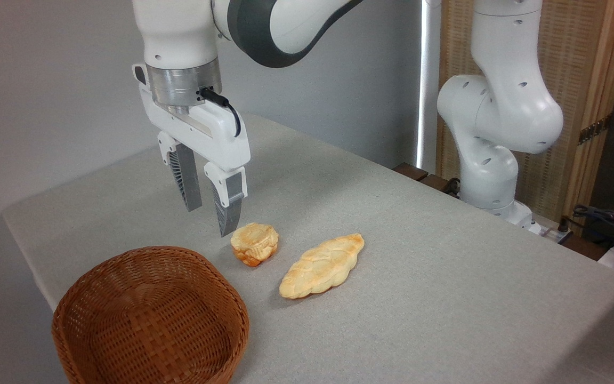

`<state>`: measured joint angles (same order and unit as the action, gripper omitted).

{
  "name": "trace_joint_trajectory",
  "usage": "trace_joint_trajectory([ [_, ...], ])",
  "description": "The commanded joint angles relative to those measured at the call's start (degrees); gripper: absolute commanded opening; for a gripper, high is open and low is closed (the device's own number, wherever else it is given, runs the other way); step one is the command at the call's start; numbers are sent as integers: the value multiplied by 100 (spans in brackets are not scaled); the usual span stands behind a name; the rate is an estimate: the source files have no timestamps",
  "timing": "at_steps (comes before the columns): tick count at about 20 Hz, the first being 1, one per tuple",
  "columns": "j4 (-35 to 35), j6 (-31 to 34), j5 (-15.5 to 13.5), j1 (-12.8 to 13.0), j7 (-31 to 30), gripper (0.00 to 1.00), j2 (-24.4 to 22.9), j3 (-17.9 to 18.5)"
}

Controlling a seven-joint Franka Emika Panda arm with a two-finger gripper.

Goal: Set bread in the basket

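Gripper (210,220) is hanging with ribbed grey fingers apart, empty, just left of the bread (254,244), a round ridged golden bun sitting on the grey cloth table (445,277). Woven wicker basket (150,314) is sitting near-left; braided loaf (322,265) is lying right.

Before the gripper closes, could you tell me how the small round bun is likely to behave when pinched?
The bun sits tilted on the table, so a side push may tip or roll it. Its ridged, matte top should give decent grip. It looks light for its size, but I cannot tell whether it would squash. The gripper is open beside it.
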<state>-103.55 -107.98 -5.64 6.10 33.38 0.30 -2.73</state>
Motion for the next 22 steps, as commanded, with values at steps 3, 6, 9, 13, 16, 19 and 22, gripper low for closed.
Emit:
trace_joint_trajectory([
  [3, -8, 137, 72, 22, 10, 100, 5, 27],
  [6, -16, 137, 72, 23, 10, 100, 5, 0],
  [9, -139, 93, 72, 40, 19, 100, -21, -17],
  [13, -402, -108, 72, 49, 28, 100, -74, -35],
  [16, -885, -547, 80, 224, 36, 100, -214, -44],
  [19, -1150, -575, 89, 295, 54, 100, -355, -35],
  [22, -1413, -575, 89, 304, 185, 100, -355, -44],
])
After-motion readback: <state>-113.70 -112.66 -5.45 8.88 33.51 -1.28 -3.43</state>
